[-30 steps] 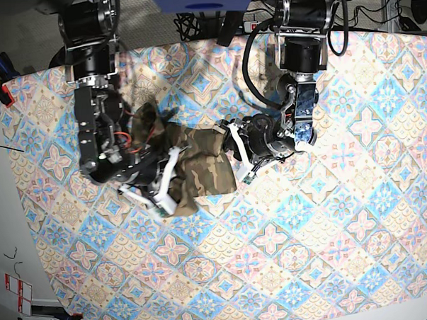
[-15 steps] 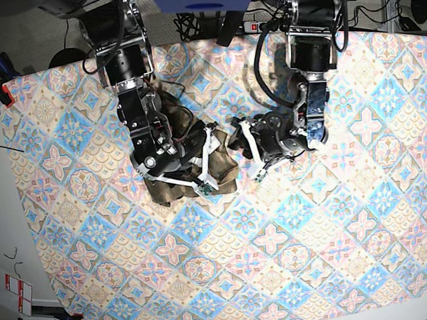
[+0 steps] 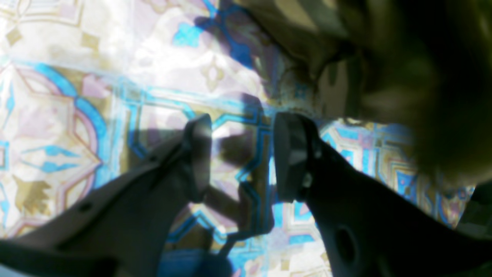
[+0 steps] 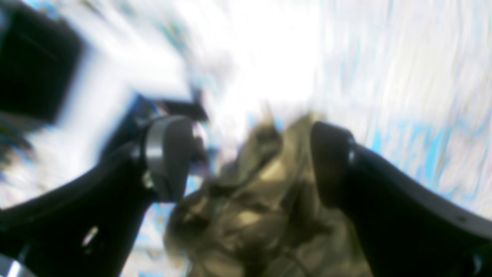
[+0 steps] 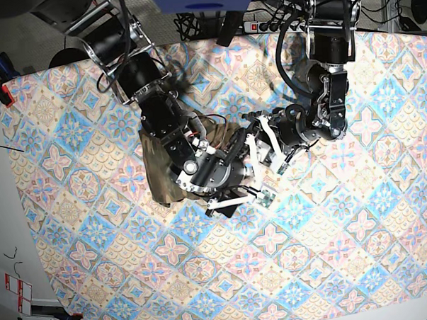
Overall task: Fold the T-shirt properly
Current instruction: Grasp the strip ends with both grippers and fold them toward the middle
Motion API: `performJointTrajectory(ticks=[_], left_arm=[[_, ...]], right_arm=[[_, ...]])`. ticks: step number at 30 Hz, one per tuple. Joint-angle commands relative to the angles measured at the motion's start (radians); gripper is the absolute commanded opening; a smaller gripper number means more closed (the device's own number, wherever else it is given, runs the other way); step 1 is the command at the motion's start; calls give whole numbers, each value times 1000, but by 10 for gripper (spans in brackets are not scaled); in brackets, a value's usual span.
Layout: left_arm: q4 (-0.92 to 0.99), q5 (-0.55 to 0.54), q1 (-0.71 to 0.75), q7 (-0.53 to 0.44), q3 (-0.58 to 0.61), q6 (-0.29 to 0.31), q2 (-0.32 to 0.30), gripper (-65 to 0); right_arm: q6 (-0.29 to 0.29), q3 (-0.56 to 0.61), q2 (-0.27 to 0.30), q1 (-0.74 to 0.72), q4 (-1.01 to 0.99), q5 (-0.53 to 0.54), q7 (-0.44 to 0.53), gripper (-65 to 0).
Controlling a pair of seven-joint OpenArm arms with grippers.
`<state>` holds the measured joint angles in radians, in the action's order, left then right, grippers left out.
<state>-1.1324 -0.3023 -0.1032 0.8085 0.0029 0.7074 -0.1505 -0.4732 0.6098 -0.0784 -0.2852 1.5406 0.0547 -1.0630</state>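
The T-shirt (image 5: 161, 169) lies bunched in a compact heap on the tablecloth (image 5: 331, 254), left of the middle of the surface and closer to its far edge than to the near one. Much of it is covered by the right arm, which reaches across it from the far left corner; only a strip of camouflage cloth shows along the arm's left side and between the two grippers.

The right gripper (image 5: 247, 190) sits at the heap's right margin, so the cloth lies behind and under it, toward the left edge. In its wrist view the T-shirt (image 4: 250, 200) fills the space between and below the jaws, which stand wide apart; blur hides whether either pad touches the fabric, but nothing looks pinched.

The left gripper (image 5: 266, 147) comes in from the far right and hovers just beside the heap's right side, close to the right gripper. Its wrist view shows the jaws partly open with only bare tablecloth (image 3: 77, 96) between them, and the T-shirt (image 3: 384, 57) just beyond the fingertips. It holds nothing.

The right arm is nearer than the left; the heap's long axis probably runs from the far edge toward the near one.
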Motion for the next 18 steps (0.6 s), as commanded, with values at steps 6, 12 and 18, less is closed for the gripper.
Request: performJointTrajectory(ticks=[6,12,18], left_arm=[[-153,22,81,15,4,-9,-13,-397],[-518,25,227,15,4,-9,-45,-397],[-707,15,216,114,6,-9,-41,-397]], right_arm=[[101,-86,4,-13,145,-5,-4,-279],[179,-190,50,42,136,-2,-67,-475],[181,-324,71,100,137,-2,-124,-568]])
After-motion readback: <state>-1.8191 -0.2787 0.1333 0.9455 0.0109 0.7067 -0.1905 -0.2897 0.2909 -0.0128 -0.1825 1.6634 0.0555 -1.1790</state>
